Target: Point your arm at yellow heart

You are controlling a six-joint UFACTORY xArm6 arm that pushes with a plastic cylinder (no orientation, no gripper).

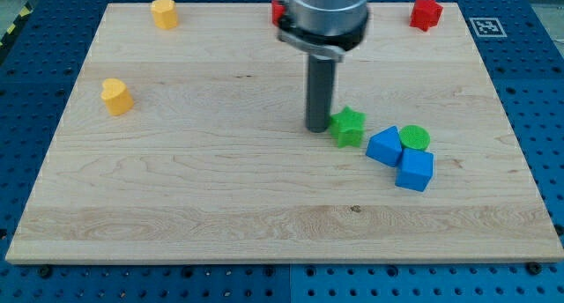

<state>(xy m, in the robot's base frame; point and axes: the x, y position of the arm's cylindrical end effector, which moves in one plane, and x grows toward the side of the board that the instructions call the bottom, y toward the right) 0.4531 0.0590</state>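
Observation:
The yellow heart lies near the board's left edge, a little above mid-height. My tip stands near the middle of the board, touching or almost touching the left side of a green star. The tip is far to the right of the yellow heart. The arm's body hangs over the top middle of the board.
A yellow hexagon sits at the top left. A red block sits at the top right, another red block is partly hidden behind the arm. Right of the star lie a blue block, a green cylinder and a blue cube.

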